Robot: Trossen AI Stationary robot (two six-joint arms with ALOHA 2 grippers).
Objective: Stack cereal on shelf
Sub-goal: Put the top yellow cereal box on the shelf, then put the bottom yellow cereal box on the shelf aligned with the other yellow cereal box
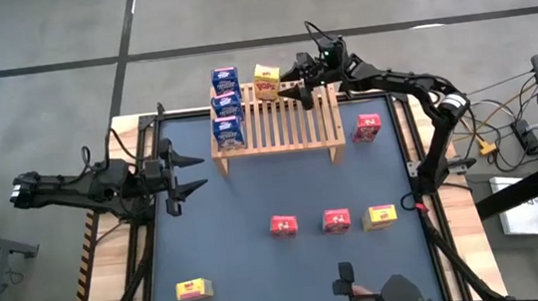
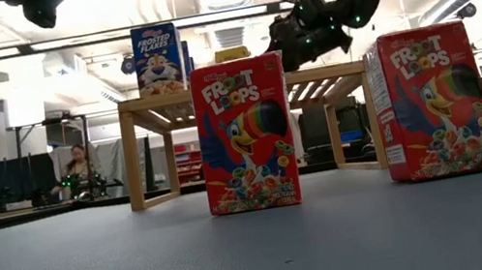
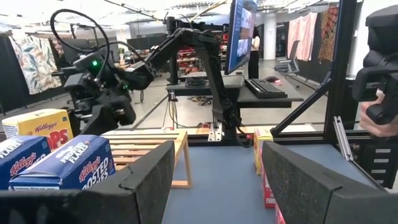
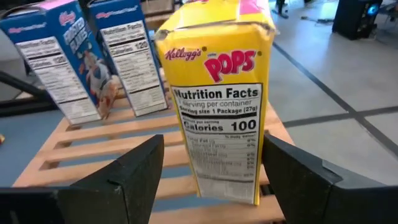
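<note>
Right end effector [image 4: 208, 180]: as its jaws stand open astride the yellow box [image 4: 217, 93], nothing gripped;
Handling: probably light, crushable cardboard; pinch the narrow sides.

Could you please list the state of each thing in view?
Shelf: holds four boxes.
Blue boxes: three upright on shelf.
Yellow Pops box: upright on shelf, between open right tool fingers.
Red boxes: on table.
Left tool: open, empty.

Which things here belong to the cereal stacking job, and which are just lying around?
Job: shelf; three blue boxes and a yellow box on it; three red boxes and two yellow boxes on the table; right gripper at the shelf.
Lying about: cables; monitor; keyboard.
</note>
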